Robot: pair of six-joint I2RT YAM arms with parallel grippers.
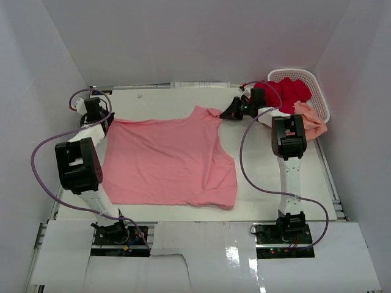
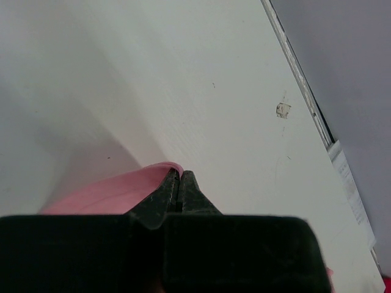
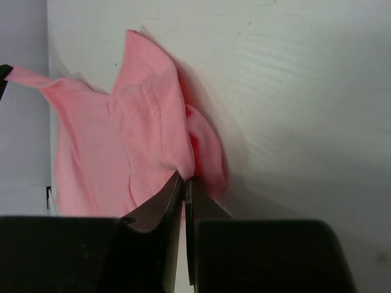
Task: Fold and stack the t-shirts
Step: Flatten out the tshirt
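Top external view: pink shirt [image 1: 165, 162] spread flat on the table [image 1: 269, 177], far corners held by both arms. Left gripper [image 2: 179, 178] jaws pressed together, pinching its pink edge; right gripper [image 3: 184, 182] jaws likewise, pinching a bunched fold. Red shirt [image 1: 284, 93] in basket [image 1: 319, 91]; peach shirt [image 1: 313, 125] against its near side.

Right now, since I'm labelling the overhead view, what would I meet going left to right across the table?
left gripper → pink t-shirt → right gripper → red t-shirt → peach t-shirt. The basket overlaps the last two, so it is left out.
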